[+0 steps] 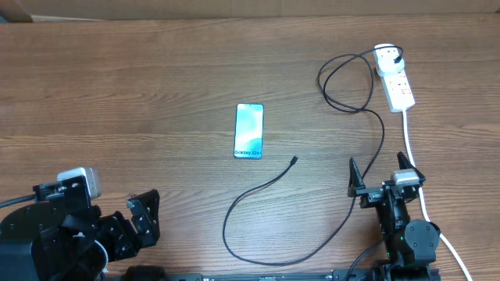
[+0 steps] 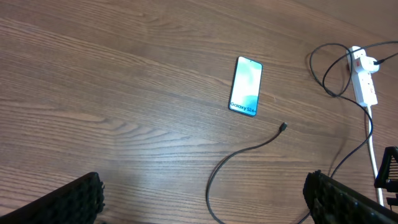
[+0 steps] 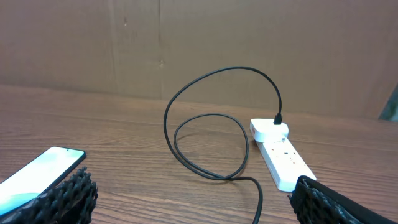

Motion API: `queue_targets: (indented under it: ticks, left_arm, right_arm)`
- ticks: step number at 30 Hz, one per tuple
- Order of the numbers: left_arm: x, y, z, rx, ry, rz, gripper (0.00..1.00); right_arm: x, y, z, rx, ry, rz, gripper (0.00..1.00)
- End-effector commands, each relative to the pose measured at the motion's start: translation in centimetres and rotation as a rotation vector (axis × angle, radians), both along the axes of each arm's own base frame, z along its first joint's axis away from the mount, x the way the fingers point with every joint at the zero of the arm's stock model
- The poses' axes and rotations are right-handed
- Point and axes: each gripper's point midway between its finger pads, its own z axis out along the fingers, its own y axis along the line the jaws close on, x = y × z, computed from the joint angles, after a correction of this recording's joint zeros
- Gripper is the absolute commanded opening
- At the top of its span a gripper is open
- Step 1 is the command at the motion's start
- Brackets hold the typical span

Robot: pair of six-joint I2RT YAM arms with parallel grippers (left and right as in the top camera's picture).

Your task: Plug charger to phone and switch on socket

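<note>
The phone (image 1: 249,130) lies flat mid-table, screen up, "Galaxy S24" at its near end; it also shows in the left wrist view (image 2: 245,86) and the right wrist view (image 3: 37,171). The charger cable (image 1: 258,193) runs from a black plug in the socket (image 1: 395,80), loops, and ends in a free tip (image 1: 293,161) right of the phone's near end. The socket also shows in the right wrist view (image 3: 283,154) and the left wrist view (image 2: 364,81). My left gripper (image 1: 144,215) is open and empty at the front left. My right gripper (image 1: 380,173) is open and empty at the front right.
A white cord (image 1: 414,168) runs from the socket toward the front edge past my right gripper. A brown cardboard wall (image 3: 199,43) stands behind the table.
</note>
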Motion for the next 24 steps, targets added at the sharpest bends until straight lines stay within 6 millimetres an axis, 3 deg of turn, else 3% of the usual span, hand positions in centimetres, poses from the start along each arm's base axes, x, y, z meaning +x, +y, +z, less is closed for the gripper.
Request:
queue_targets:
  ticks: [1,13,19,24]
  left_arm:
    - [0.1,0.2,0.4,-0.001,-0.009,0.019,1.0]
    - [0.1,0.1,0.4,-0.006,-0.009,0.014,1.0]
    - [1.1,-4.4,2.5,-0.134,-0.094,-0.236,1.0]
    - [3.2,-5.2,0.9,-0.131,0.053,-0.308,1.0]
  right_arm:
    - [0.0,-0.1,-0.1,-0.002,-0.009,-0.007,1.0]
    - [0.0,-0.1,-0.1,-0.002,-0.009,-0.007,1.0]
    - [0.0,-0.1,-0.1,-0.002,-0.009,-0.007,1.0]
    - [0.0,-0.1,-0.1,-0.002,-0.009,-0.007,1.0]
